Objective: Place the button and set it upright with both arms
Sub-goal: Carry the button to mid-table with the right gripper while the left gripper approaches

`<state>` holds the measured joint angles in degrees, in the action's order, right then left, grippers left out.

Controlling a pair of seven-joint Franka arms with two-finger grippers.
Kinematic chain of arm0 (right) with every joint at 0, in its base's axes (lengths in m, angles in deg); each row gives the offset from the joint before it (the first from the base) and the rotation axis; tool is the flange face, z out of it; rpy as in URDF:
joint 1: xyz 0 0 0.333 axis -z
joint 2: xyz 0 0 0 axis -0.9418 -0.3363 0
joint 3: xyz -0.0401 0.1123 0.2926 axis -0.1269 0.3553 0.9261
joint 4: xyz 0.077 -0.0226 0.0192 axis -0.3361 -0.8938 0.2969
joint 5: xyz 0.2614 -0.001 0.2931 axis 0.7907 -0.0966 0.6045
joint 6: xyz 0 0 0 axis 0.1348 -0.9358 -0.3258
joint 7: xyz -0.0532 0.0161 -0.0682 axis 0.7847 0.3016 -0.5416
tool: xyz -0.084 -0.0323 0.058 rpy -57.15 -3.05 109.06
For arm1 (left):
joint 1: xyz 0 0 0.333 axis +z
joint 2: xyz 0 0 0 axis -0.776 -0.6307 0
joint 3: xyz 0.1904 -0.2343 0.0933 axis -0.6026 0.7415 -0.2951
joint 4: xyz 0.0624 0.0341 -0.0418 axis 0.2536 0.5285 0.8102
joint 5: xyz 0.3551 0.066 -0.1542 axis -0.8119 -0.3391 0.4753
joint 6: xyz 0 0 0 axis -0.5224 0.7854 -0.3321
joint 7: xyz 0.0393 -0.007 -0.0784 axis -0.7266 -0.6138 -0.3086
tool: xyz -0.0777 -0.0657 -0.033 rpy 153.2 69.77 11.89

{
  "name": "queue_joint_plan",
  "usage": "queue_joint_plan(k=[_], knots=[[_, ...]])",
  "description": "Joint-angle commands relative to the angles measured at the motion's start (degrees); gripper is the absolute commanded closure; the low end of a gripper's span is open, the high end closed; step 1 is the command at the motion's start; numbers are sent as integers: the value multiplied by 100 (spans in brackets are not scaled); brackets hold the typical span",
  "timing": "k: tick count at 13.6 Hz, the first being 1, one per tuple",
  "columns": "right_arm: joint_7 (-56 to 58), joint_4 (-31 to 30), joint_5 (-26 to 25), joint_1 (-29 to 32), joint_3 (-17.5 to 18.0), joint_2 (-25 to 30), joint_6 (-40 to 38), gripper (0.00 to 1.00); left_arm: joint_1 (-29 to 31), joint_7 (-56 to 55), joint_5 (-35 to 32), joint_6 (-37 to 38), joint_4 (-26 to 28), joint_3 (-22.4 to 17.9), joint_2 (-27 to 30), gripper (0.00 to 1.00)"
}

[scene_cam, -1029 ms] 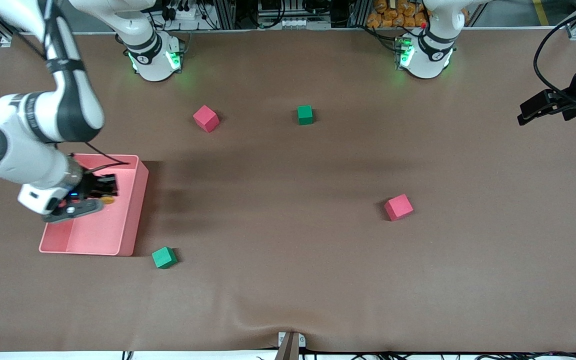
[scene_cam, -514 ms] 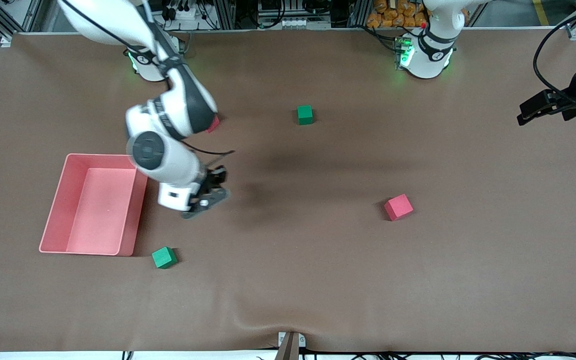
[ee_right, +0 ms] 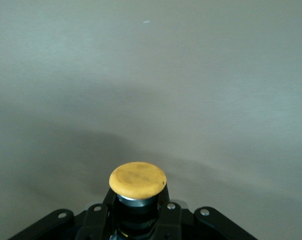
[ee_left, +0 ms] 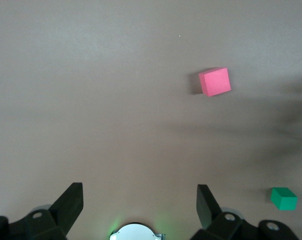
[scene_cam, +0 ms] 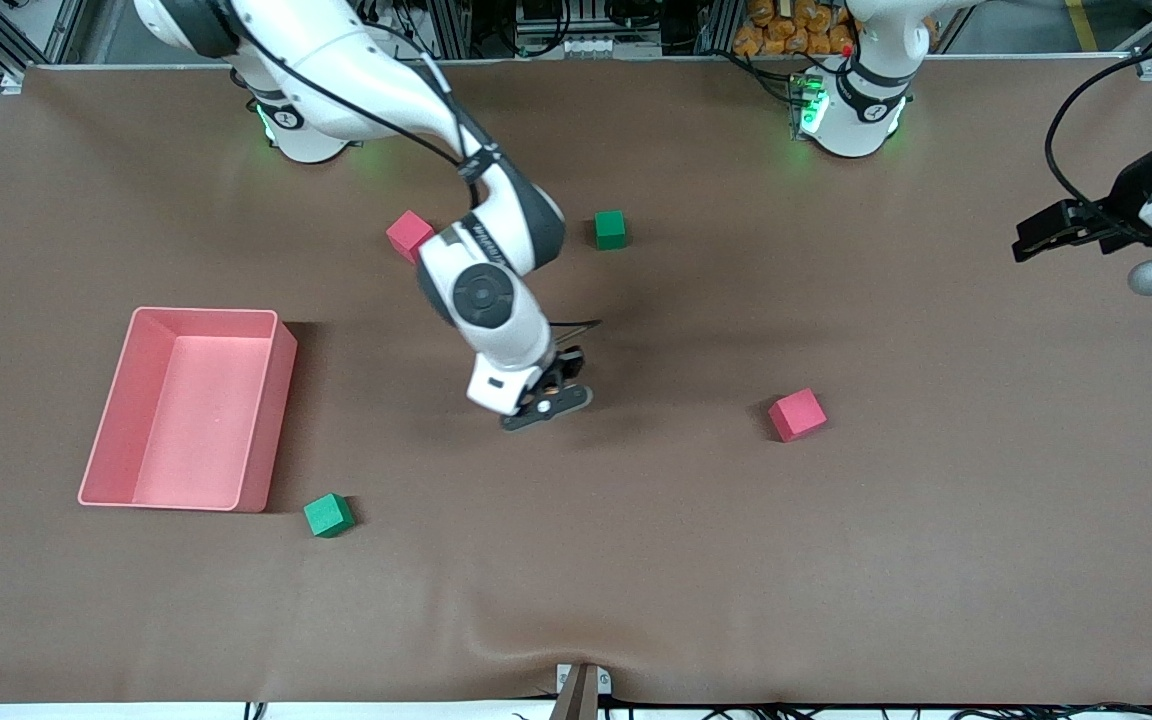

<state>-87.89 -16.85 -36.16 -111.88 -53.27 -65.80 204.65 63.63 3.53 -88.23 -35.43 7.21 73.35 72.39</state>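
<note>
My right gripper (scene_cam: 558,388) pinches the tiny orange-capped push-button (ee_right: 138,181) over mid-table, cap pointing out past my fingertips — left gripper (scene_cam: 1036,240), spread wide, waits well apart at its table end.

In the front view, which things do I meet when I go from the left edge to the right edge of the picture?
pink tray → green cube → red cube → right end effector, holding the button → green cube → red cube → left end effector
</note>
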Motion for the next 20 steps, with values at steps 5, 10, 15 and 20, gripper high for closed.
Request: queue_joint_plan(k=[5,10,15,20], knots=[[-1562,1594,262,-531,233,-1322,449,100,-113,-53,385,-55,-275,221,-509,0],[-1520,1551,219,-487,313,-1403,601,0,-402,-79,376,-293,-460,336,-1132,0],[-1511,1533,227,-189,305,-999,427,0,-1148,-422,297,-380,-784,319,-1686,0],[-1116,1524,218,347,296,-498,-381,0,-1431,-431,288,-591,-1049,310,-2073,0]])
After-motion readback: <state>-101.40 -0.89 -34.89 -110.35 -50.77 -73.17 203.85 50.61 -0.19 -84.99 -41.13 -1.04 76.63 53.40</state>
